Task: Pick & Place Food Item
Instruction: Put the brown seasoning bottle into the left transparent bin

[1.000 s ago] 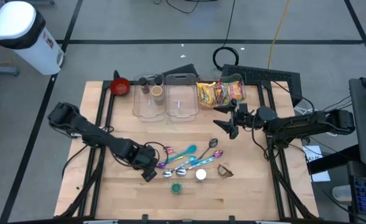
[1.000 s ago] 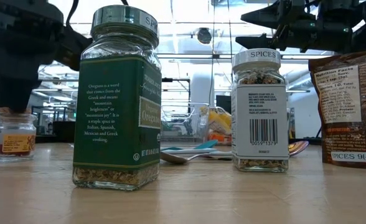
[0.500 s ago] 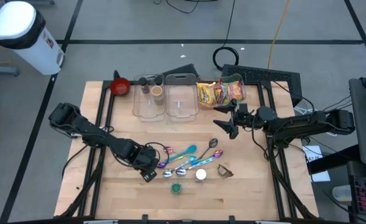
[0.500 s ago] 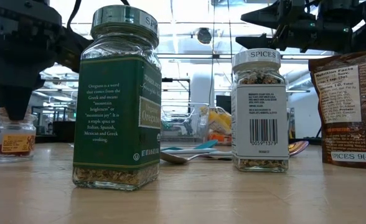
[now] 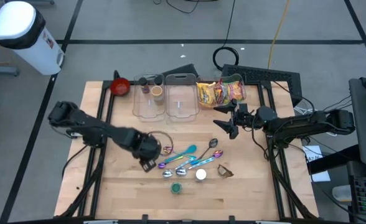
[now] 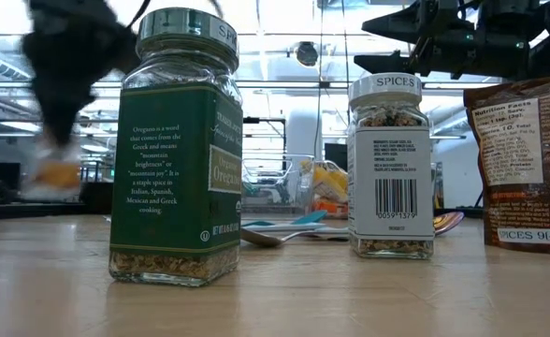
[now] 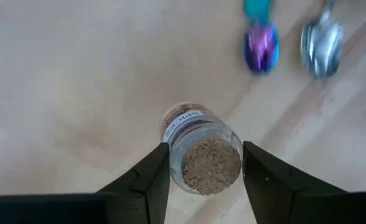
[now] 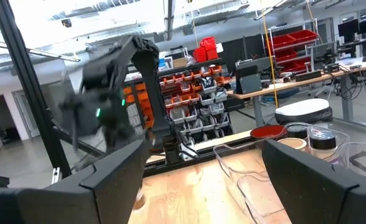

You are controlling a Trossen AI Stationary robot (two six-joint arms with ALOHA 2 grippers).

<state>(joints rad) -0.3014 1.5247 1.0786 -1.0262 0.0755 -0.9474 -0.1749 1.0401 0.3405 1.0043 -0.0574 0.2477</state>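
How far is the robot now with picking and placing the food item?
Done: the left gripper has closed on the small cork-stoppered jar, and the low view shows it off the table.
In hand: the jar, carried above the wooden table.
Left: setting it down; where is not shown. The right gripper waits open near the clear bins.

Left claw (image 7: 201,167) — cork-topped jar (image 7: 200,148) now aloft

You can read "Oregano" on the green-labelled glass jar (image 6: 176,150), "SPICES" on the white-labelled jar's lid (image 6: 393,87), and, probably, "SPICES 9(41" on the brown pouch (image 6: 528,159) at right.
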